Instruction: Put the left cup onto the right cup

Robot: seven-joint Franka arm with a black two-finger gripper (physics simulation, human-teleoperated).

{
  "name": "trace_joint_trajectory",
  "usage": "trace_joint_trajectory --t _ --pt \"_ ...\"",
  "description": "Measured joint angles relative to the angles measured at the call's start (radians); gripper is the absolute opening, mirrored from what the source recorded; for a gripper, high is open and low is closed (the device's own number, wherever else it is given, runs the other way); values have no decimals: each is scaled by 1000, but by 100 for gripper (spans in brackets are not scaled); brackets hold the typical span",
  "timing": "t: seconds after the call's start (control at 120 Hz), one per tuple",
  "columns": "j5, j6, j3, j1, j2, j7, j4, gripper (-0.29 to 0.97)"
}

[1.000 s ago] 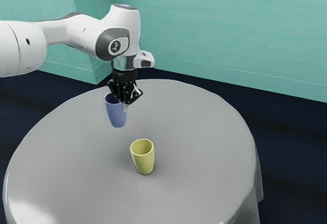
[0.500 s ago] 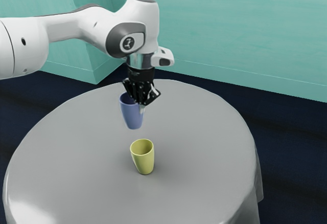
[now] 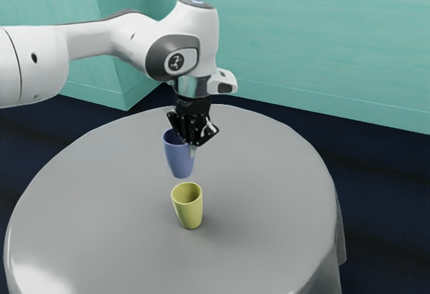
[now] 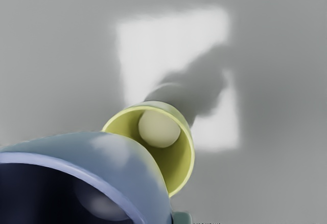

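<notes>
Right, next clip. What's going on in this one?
The arm's gripper is shut on the rim of a blue cup and holds it in the air above the round grey table. A yellow cup stands upright on the table just below it, mouth open. The blue cup is not yet on the yellow one; the two are apart.
</notes>
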Motion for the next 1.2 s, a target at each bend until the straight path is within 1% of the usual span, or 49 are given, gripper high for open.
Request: trace_joint_trajectory --t 0.733,1.2 --pt "-2 28 22 -38 25 -56 -14 -11" --pt "-18 57 38 -48 42 -77 -38 -11"
